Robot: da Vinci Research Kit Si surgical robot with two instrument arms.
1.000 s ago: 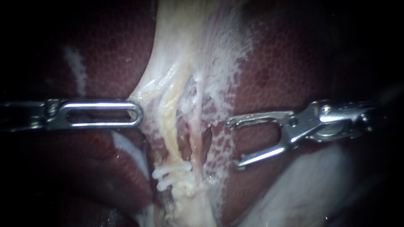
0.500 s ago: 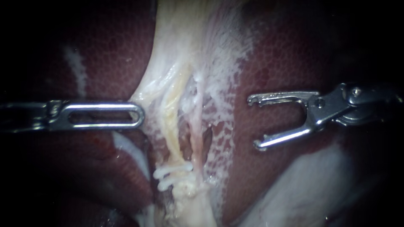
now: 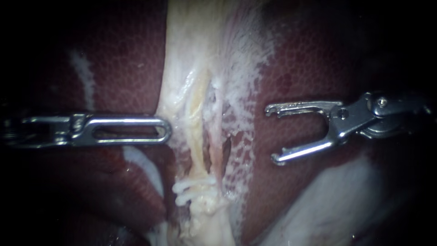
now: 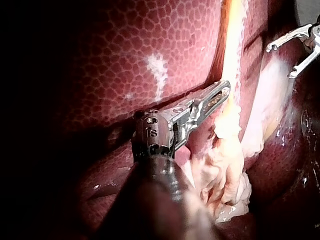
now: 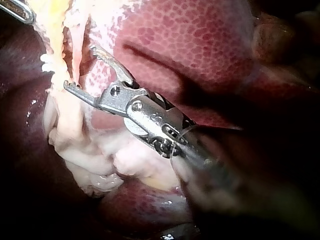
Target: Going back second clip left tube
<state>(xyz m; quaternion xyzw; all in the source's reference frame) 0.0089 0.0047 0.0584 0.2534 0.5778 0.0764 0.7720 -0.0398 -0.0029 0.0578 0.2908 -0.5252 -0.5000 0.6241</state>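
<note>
1. Clips point(image 3: 192, 189): two white clips, one close below the other, lie across the left tube point(image 3: 195, 141) at about 6 o'clock from the endoscope view's centre. The right wrist view shows them point(image 5: 46, 62) as small white ridges just beyond the lower open jaw.
2. Right instrument point(image 3: 272, 134): comes in from 3 o'clock. Its jaws are spread wide, hooked tips pointing toward 9 o'clock, and nothing is between them. They sit over bare liver point(image 3: 309, 82), clear of both tubes and up toward 2 o'clock from the clips. In its own wrist view point(image 5: 81, 67) the gap is equally wide and empty, with the tubes just ahead of the tips.
3. Left instrument point(image 3: 166, 130): comes in from 9 o'clock. Its slotted jaws are pressed together on the edge of the pale tissue point(image 3: 182, 91), beside the left tube and above the clips, toward 11 o'clock from them. The left wrist view point(image 4: 224, 90) confirms the jaws are closed with the tip at that tissue edge.
4. Count: two instruments, two clips, two tubes.
5. Tubes: the left tube is yellowish. The right tube point(image 3: 216, 152) is pinker and runs alongside it, with a dark slit between them. No clip is visible on the right tube.
</note>
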